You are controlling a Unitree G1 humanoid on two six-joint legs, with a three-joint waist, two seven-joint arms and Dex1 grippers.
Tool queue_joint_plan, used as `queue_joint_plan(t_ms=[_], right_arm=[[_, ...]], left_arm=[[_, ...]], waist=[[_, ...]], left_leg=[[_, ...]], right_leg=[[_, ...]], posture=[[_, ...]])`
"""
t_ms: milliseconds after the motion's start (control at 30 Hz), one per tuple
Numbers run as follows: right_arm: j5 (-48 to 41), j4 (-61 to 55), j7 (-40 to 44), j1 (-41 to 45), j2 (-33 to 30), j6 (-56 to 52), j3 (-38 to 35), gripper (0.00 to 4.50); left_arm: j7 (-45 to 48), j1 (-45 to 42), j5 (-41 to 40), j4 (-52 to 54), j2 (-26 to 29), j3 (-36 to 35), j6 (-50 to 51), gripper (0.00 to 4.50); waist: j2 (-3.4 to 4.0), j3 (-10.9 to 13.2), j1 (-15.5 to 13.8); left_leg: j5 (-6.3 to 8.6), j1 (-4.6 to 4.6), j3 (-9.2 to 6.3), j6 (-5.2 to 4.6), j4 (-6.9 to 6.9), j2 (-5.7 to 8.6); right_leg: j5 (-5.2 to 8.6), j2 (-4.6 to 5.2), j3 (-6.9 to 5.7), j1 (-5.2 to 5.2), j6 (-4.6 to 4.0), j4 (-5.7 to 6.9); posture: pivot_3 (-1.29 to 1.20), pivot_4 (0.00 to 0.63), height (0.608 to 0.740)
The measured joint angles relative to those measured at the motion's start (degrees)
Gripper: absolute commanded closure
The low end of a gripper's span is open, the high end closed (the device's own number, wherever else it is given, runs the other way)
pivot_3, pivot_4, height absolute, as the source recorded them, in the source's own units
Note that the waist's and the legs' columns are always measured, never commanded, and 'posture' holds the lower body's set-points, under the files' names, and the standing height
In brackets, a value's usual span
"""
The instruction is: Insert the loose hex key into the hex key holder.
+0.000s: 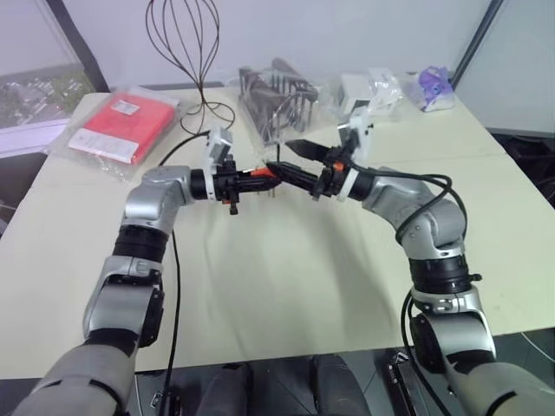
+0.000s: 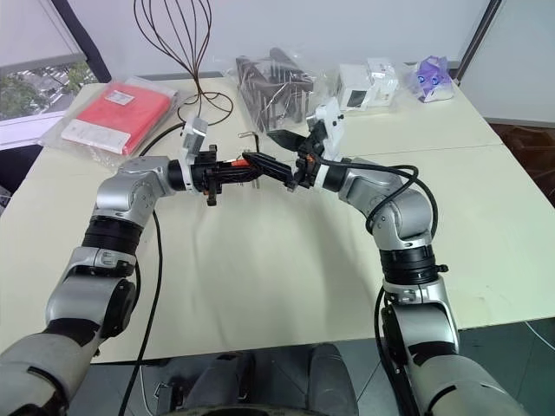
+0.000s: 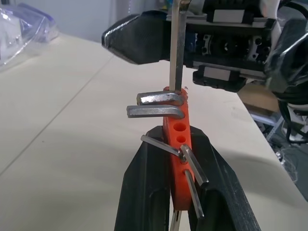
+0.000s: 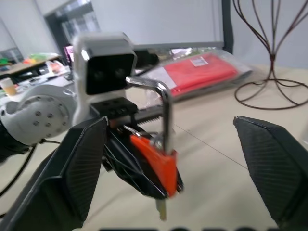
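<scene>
Head views: the left gripper [image 1: 260, 179] and the right gripper [image 1: 290, 165] meet tip to tip above the cream table [image 1: 286, 277], well clear of the red packet [image 1: 121, 126] and the wire stand [image 1: 186, 52] behind. The left one is clamped on the hex key holder [image 1: 258, 174], a small orange block.

Left wrist view: the holder [image 3: 178, 154] sits pinched between the two black fingers [image 3: 144, 187], several keys poking from it, two round holes still vacant. The loose hex key [image 3: 177, 48] stands upright with its lower end in the top of the block (how deep it sits I cannot tell). The right gripper's dark finger crosses behind it.

Right wrist view: the right gripper's fingers [image 4: 77, 168] stand wide apart on either side of the key [image 4: 166, 115], touching nothing, so the key stands in the holder [image 4: 156, 166] unsupported.

Judged risks: if the key is only shallowly seated, any jolt or tilt of the left hand could tip it out onto the table. A careless retreat of the right fingers could catch the bent top and lever it free.
</scene>
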State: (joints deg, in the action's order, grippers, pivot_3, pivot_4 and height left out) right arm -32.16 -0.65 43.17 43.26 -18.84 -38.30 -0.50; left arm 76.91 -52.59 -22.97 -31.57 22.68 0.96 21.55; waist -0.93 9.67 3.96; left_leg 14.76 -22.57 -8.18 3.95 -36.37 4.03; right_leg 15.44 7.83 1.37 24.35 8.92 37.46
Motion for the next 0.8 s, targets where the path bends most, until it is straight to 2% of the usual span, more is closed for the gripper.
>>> queue_joint_plan(t_ms=[233,367,567,667,800], right_arm=[[1.5,1.4,-2.1,1.2,-0.7,1.7,-0.9,0.44],[0.9,-0.9,0.4,-0.4,-4.3,0.4,-0.8,0.44],[1.8,-4.5,3.6,-4.7,-11.6,-0.1,-0.3,0.44],[2.4,-4.6,3.8,-5.4,-12.4,0.0,-0.3,0.44],[2.7,-5.4,3.0,-6.3,-11.9,0.4,-0.3,0.44]], left_arm=[[0.1,-0.2,0.0,-0.5,0.6,0.0,-0.7,4.50],[-0.5,1.2,-0.1,0.4,0.6,0.0,0.8,4.50],[-5.1,8.3,-1.5,6.1,-0.4,0.6,13.4,4.50],[-7.6,12.4,-1.7,9.4,-0.4,2.3,20.3,4.50],[-11.6,13.6,-4.0,11.4,-1.1,1.6,29.4,4.50]], waist=[[0.00,0.0,0.0],[0.00,0.0,-0.1],[0.00,0.0,0.1],[0.00,0.0,0.1],[-0.01,0.0,-0.3]], left_leg=[[0.00,0.00,0.00,0.00,0.01,0.00],[0.01,0.00,0.00,-0.01,0.00,0.01],[0.04,0.02,0.01,-0.07,0.00,0.00],[0.04,0.02,0.01,-0.07,0.00,-0.02],[0.04,0.01,0.00,-0.07,-0.07,0.00]], right_leg=[[0.00,0.00,0.00,0.00,0.00,0.00],[0.00,0.01,0.00,-0.02,0.00,-0.01],[0.00,-0.01,0.00,-0.02,0.00,0.00],[0.00,-0.03,0.00,-0.02,0.00,0.01],[0.00,-0.01,0.00,-0.06,0.00,0.00]], posture=[[0.00,0.150,0.740],[0.00,0.150,0.740],[0.00,0.150,0.740],[0.00,0.150,0.740],[0.00,0.150,0.740]])
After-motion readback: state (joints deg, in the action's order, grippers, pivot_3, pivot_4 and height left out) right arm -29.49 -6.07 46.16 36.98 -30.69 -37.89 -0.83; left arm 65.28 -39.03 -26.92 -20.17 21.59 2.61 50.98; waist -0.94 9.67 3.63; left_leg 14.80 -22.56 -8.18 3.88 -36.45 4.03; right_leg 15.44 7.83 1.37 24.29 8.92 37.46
